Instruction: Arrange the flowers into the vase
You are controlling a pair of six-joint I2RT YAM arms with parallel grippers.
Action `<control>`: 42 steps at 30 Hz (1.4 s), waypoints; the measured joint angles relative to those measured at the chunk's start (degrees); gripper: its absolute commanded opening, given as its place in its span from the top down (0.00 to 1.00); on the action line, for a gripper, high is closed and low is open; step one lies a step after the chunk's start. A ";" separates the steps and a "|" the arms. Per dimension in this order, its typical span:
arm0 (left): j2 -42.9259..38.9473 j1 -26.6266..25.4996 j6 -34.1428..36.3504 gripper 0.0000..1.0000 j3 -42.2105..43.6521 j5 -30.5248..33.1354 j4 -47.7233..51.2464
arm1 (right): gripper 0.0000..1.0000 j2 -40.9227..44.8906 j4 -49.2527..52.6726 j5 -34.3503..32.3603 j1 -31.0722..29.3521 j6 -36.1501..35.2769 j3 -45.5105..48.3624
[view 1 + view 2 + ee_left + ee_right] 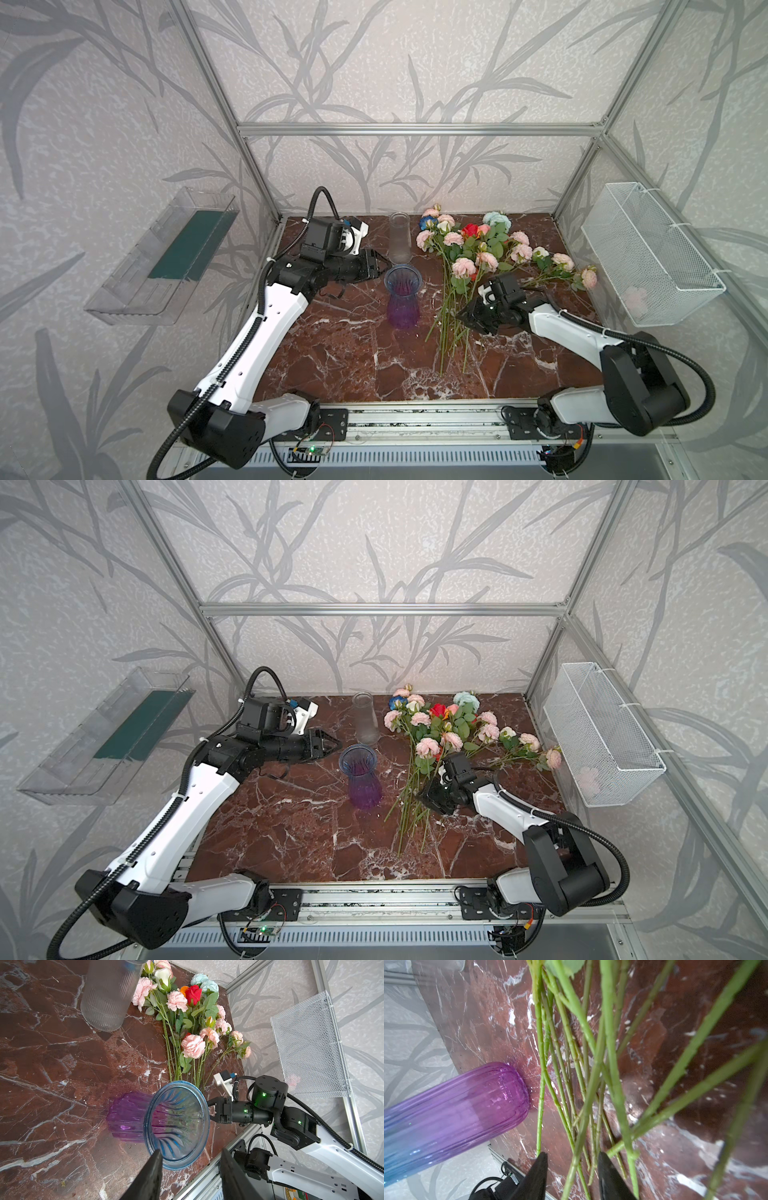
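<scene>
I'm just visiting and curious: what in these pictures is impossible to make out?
- Pink thing in the mesh basket: in both top views the mesh veils it, too faint to identify.
- Clear vase: left wrist view, upper end cut off by the picture's edge.
- Flowers: right wrist view shows only blurred stems; blooms lie past the edge.
- Purple vase: right wrist view, rim cut off by the edge.
</scene>
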State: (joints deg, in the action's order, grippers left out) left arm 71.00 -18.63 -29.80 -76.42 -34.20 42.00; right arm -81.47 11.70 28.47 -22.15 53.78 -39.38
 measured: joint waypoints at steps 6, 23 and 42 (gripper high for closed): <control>-0.83 0.00 0.00 0.53 0.46 0.02 -0.42 | 0.90 -4.61 -2.78 1.09 -0.22 1.14 -0.33; -2.16 0.00 -0.42 0.53 0.96 0.02 -0.55 | 1.00 3.37 10.29 -0.24 0.37 -4.39 -23.89; -1.16 0.00 -2.51 0.54 3.98 -1.31 -4.39 | 0.53 -2.91 31.93 -29.97 -7.52 -26.29 -17.90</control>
State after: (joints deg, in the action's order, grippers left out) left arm 69.84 -18.63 -32.32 -72.44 -35.51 37.60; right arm -84.38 43.64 -1.50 -29.67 27.49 -57.28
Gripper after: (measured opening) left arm 0.466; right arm 0.347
